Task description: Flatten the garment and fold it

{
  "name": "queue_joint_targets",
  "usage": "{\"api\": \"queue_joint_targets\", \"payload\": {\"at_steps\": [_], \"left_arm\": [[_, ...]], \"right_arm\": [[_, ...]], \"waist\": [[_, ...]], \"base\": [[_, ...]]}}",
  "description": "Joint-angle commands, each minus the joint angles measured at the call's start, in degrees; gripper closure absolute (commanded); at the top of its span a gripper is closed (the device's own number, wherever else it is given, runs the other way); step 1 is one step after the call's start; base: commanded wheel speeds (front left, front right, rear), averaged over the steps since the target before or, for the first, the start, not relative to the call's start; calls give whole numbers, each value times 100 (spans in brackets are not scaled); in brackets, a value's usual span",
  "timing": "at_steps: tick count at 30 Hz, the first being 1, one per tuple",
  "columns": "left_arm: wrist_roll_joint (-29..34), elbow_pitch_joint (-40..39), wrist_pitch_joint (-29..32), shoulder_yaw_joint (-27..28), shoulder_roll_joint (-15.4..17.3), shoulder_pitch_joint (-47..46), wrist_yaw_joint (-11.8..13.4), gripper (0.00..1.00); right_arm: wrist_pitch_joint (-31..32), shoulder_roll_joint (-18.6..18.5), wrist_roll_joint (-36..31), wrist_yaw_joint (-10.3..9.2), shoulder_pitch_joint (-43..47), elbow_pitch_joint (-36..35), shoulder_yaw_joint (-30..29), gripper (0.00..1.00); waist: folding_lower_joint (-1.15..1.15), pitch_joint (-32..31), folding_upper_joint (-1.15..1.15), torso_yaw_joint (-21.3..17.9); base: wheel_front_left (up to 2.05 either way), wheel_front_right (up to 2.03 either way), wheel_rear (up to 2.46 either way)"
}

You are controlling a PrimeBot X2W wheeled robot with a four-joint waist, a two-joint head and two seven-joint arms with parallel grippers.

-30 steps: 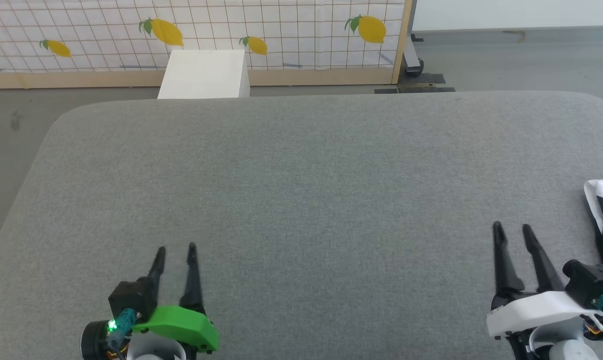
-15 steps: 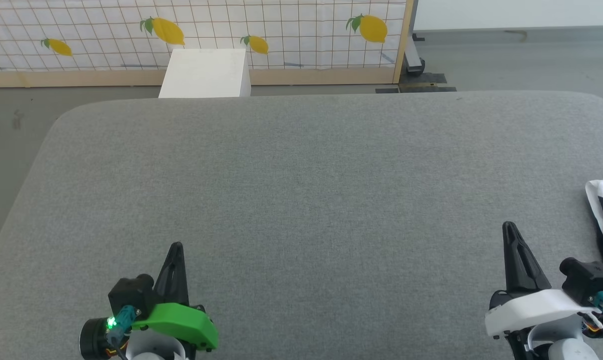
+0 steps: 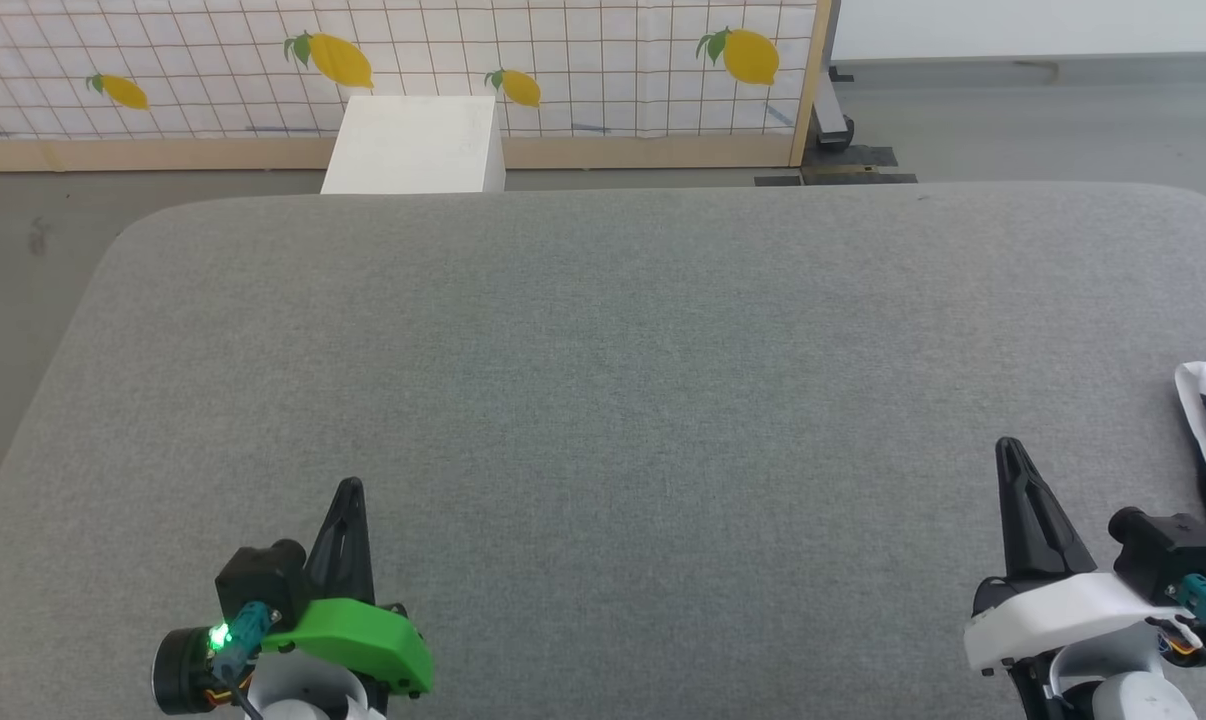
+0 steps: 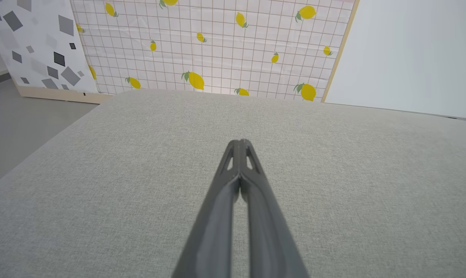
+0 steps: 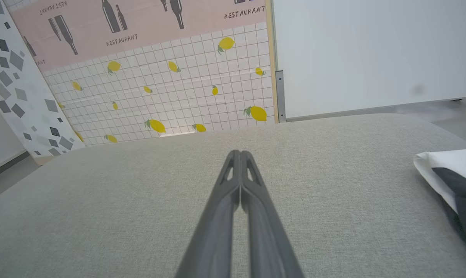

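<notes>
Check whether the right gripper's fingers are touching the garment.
Apart. The right wrist view shows the right gripper shut, with a clear strip of grey table top between its fingers and the garment.

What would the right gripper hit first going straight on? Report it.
The way looks free: the shut right gripper points across the grey fabric surface; the soft black-and-white garment lies off to its right. Height over the fabric is unclear.
</notes>
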Motion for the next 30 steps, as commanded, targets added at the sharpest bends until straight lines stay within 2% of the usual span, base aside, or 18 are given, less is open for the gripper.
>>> {"api": "queue_joint_targets", "payload": {"at_steps": [1, 30], "left_arm": [[87, -51, 33, 16, -15, 46, -26, 100], [371, -370, 367, 102, -32, 95, -54, 100]], "right_arm": [[40, 2, -70, -2, 44, -56, 18, 100], [336, 5, -400, -4, 89, -336, 139, 100]], "waist": [[0, 1, 0, 3], [0, 17, 0, 55]], "base": [[0, 0, 0], [0, 0, 0]]}}
